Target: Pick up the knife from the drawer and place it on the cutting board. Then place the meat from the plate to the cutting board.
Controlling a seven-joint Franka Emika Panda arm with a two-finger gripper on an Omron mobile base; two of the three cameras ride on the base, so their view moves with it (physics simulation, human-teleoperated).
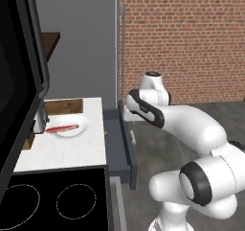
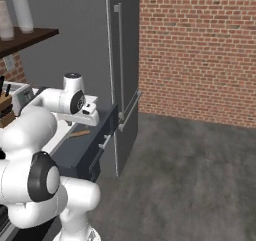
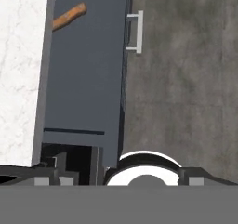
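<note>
The drawer (image 3: 86,79) stands pulled out from under the white counter, its silver bar handle (image 3: 135,32) on the front. The knife's light brown handle (image 3: 69,16) lies inside at the far end, with the blade hidden under the counter edge. Its handle (image 2: 80,133) also pokes out in the right base view. My gripper (image 2: 91,119) hangs open over the drawer (image 2: 82,150), a little short of the knife and holding nothing. On the counter the red strip of meat (image 1: 61,128) lies on the white plate (image 1: 82,129). The dark brown cutting board (image 1: 64,106) lies just behind the plate.
A silver toaster (image 1: 40,120) stands left of the plate and a knife block (image 2: 5,105) sits at the counter's back. The black cooktop (image 1: 52,201) lies nearer the base. A tall grey fridge (image 2: 122,60) stands just past the drawer. Open floor lies to the right.
</note>
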